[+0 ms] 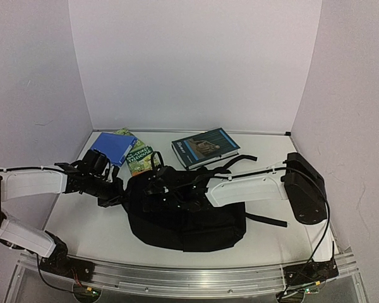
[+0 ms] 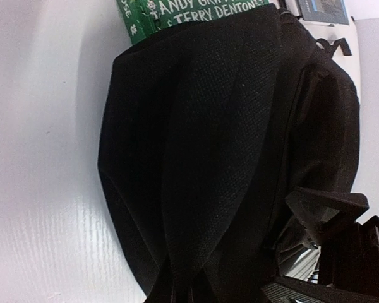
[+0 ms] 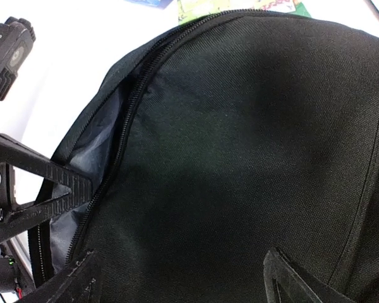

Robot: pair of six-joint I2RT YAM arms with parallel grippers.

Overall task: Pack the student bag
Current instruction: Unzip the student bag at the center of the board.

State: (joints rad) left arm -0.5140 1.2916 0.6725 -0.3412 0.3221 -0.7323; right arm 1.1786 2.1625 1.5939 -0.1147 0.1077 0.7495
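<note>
Writing first: on the green book (image 2: 196,16), white capitals spell "TERRY DENTON", and above that "ANDY GR" before the frame cuts it off. It lies at the back of the white counter (image 1: 82,221), its near end touching the student bag's rim. A blue book (image 1: 114,146) overlaps its far left corner. Off to the right, apart from both, lies a dark book with a blue band (image 1: 205,148); its cover lettering is too small to read.

The student bag (image 1: 189,221) sits mid-counter between the two arms, black straps trailing right. Its zipper (image 3: 136,95) is parted along the left side, and grey lining (image 3: 98,151) shows in the gap.

The left claw (image 1: 115,194) is at that left edge, closed tight, with the bag's fabric drawn into folds that run down into its grip. The right arm reaches across the bag and hides part of its top. The right claw (image 3: 183,281) is spread wide over the black panel, gripping nothing.
</note>
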